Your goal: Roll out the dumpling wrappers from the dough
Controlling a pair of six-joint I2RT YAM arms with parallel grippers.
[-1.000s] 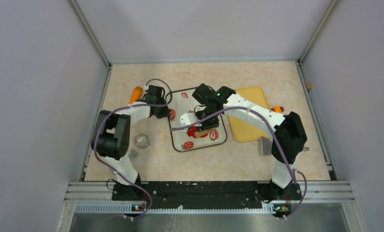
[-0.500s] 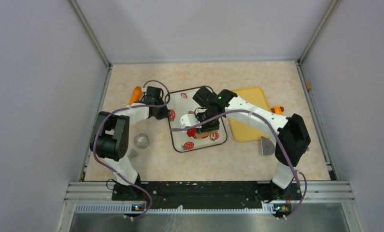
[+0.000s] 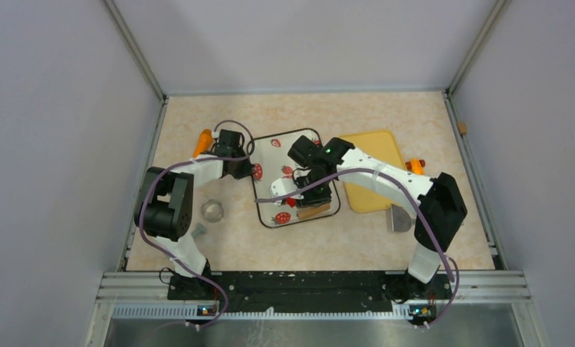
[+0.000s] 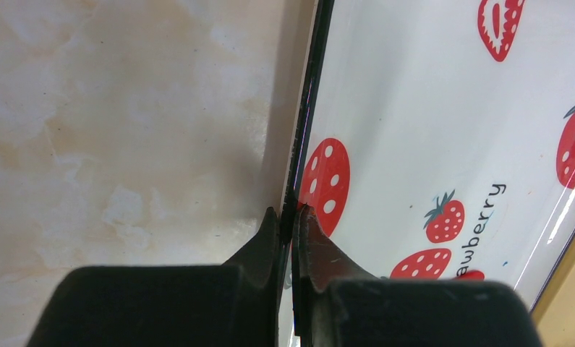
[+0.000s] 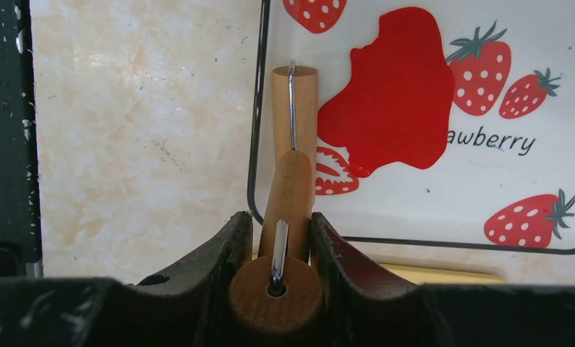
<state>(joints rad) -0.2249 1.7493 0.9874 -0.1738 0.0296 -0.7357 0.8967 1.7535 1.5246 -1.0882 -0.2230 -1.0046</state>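
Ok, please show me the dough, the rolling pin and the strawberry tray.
dough (image 5: 396, 90), right wrist view, middle of the flattened red blob.
rolling pin (image 5: 297, 191), right wrist view, on its wooden handle.
strawberry tray (image 4: 414, 94), left wrist view, bare white surface.

The right claw (image 5: 280, 220) is clamped on the wooden handle of the roller (image 5: 294, 101), one finger on each side. The roller's barrel rests on the strawberry-printed tray (image 5: 429, 199), just inside its black rim and against the edge of the dough (image 5: 400, 87), a flattened, irregular red sheet. Outside the rim lies the marbled table (image 5: 139, 130).
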